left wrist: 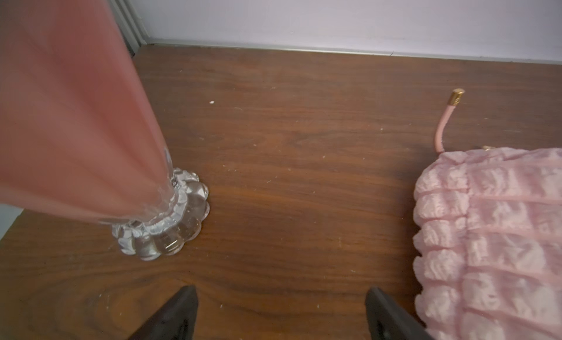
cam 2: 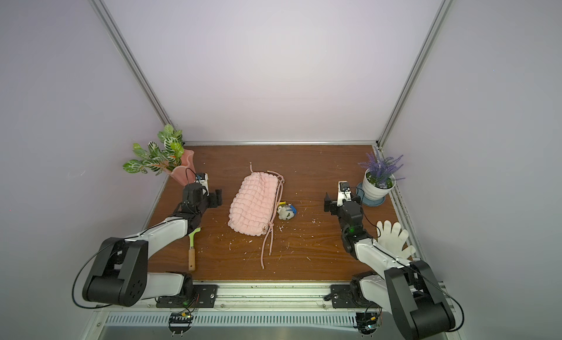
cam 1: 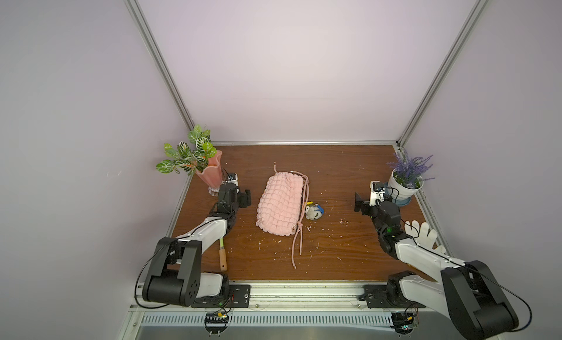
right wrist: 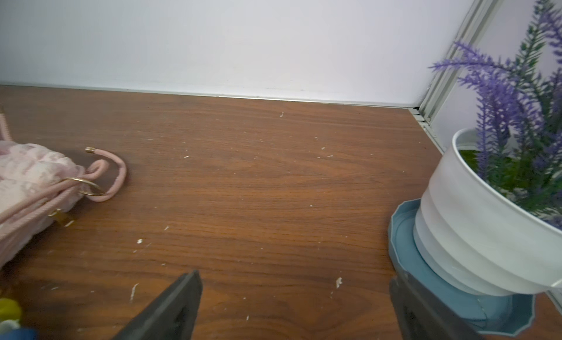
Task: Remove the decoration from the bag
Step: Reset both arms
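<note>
In both top views the pink bubble-quilted bag (cam 1: 281,203) lay flat mid-table, soft and puffy, with its long pink drawstring cords (cam 1: 296,247) trailing toward the robot. The decoration (cam 1: 314,212), a small grey-white plush with yellow and blue bits, sat on the wooden table (cam 1: 334,247) just beside the bag's edge on the right arm's side. I couldn't tell whether it touched the cords or was clipped on. The left gripper (cam 1: 247,198) and right gripper (cam 1: 359,203) stood well apart from the bag on either side, both spread wide and holding nothing, so the removal looked done or nearly done. A ribbed pink vase (cam 1: 211,174), a potted lavender (cam 1: 404,183), a white glove (cam 1: 424,236) and a wooden-handled tool (cam 1: 223,253) sat at the margins, clear of the work. In the left wrist view the dark fingers (left wrist: 182,311) were far apart over bare wood, between the vase's lumpy clear-glass foot (left wrist: 170,229) and the bag; a gold-capped cord end (left wrist: 456,96) stuck up. In the right wrist view the claw was also wide and empty, with the ridged white pot on its blue saucer (right wrist: 404,241) close by and a gold ring (right wrist: 88,186) at the bag's corner. A blurred yellow patch at the frame edge was probably the charm.
</note>
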